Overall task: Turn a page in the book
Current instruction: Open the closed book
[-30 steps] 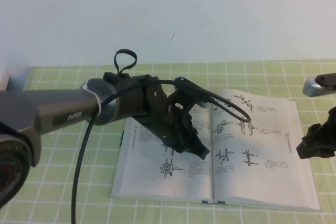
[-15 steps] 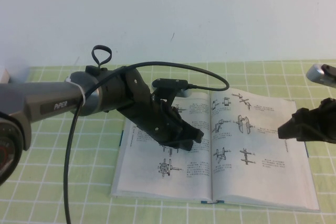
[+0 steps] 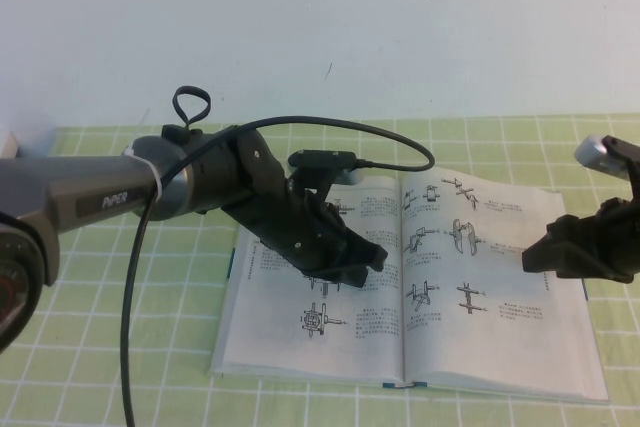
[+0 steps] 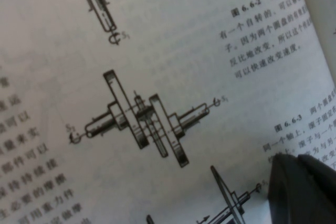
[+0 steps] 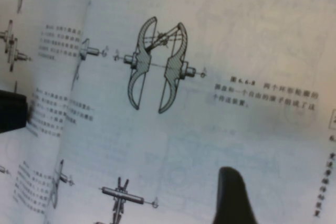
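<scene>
Green checked table (image 3: 90,347), open book (image 3: 480,337) lying flat

The book (image 3: 420,287) lies open and flat on the green checked mat (image 3: 100,367), spine down the middle. Both white pages show printed mechanical diagrams and text.

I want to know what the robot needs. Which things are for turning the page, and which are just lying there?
For the job:
book, lying open
left gripper, over its left page
right gripper, over its right page

Just there:
green checked table cover
white wall
</scene>
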Robot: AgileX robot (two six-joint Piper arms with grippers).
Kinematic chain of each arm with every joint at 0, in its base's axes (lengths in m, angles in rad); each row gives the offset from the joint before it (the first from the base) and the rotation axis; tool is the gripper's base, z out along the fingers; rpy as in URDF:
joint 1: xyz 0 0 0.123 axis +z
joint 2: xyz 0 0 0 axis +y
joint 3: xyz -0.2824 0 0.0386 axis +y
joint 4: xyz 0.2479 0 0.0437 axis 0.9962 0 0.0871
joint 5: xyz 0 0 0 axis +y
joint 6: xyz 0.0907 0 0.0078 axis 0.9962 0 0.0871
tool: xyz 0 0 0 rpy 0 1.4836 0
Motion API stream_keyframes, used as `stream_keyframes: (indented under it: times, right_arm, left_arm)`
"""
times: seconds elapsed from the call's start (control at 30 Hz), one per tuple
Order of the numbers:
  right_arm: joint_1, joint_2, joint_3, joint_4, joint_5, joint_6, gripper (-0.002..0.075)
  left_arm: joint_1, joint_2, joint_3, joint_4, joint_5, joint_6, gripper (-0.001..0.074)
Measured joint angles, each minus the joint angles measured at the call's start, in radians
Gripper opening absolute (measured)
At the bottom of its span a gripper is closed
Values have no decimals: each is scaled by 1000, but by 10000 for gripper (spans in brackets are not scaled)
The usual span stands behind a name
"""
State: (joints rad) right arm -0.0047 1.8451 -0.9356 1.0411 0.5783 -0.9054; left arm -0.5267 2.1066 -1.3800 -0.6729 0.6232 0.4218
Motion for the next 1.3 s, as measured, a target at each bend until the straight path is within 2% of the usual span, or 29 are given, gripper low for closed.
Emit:
stream_keyframes:
  times: [1.3]
  right_arm:
    - [-4,75,-11,133,62,2,409]
  left_arm:
    - [3,2,0,-22,6,36,-5]
